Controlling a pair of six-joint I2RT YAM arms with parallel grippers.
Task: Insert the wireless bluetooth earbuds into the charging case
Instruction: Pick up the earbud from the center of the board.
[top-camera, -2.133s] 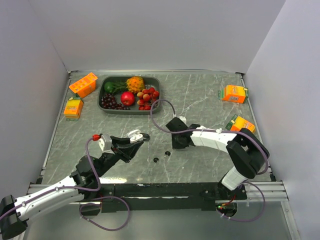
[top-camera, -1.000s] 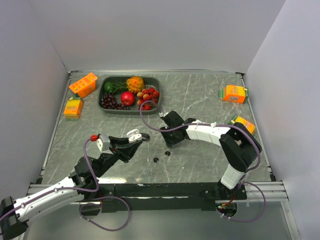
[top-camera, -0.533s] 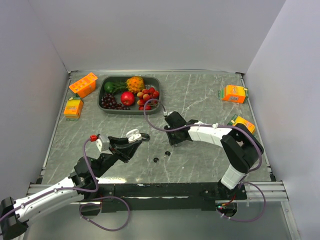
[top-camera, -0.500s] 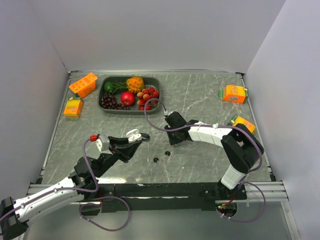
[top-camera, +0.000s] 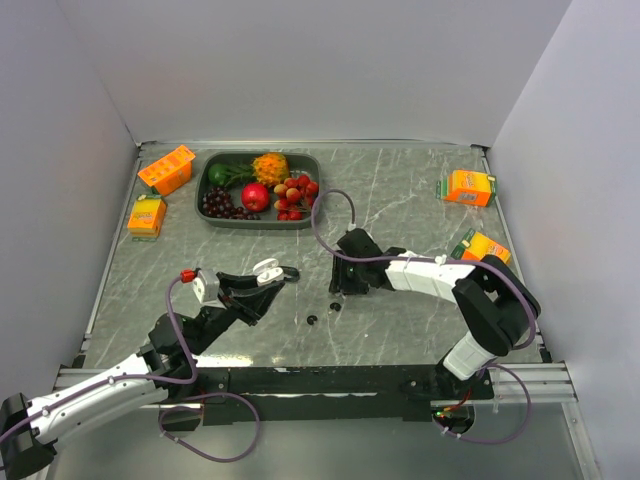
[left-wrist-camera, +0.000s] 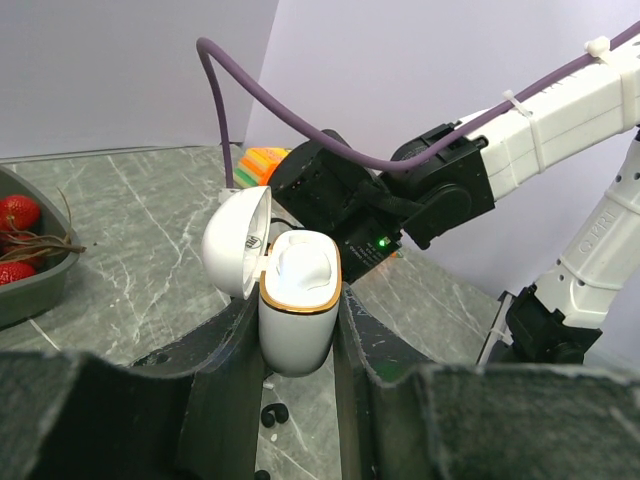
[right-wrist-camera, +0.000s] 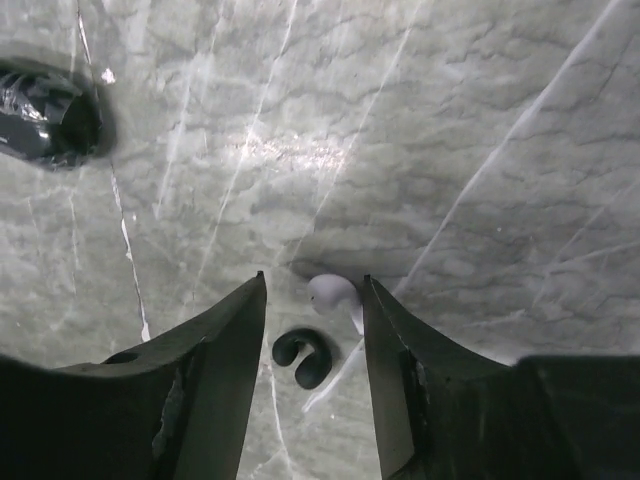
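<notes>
My left gripper (left-wrist-camera: 297, 330) is shut on the white, gold-rimmed charging case (left-wrist-camera: 296, 318), held upright above the table with its lid open. A white earbud (left-wrist-camera: 300, 268) sits inside it. In the top view the case (top-camera: 267, 268) is at left-centre. My right gripper (right-wrist-camera: 315, 282) points down at the table, open. A loose white earbud (right-wrist-camera: 334, 293) lies between its fingertips, close to the right finger (right-wrist-camera: 395, 370), and a black C-shaped earbud (right-wrist-camera: 301, 357) lies just nearer. The top view shows the right gripper (top-camera: 339, 291) above one black earbud (top-camera: 334, 305), with another black piece (top-camera: 312, 320) nearby.
A dark tray (top-camera: 200, 190) of fruit stands at the back left. Orange boxes sit at the left (top-camera: 166, 168) (top-camera: 147, 215) and right (top-camera: 468, 187) (top-camera: 482, 247). A dark rounded thing (right-wrist-camera: 45, 125) lies at the upper left of the right wrist view.
The right gripper has shifted slightly to the left, over the earbuds, and its cable loop has swung. The left arm and the case have not moved.
</notes>
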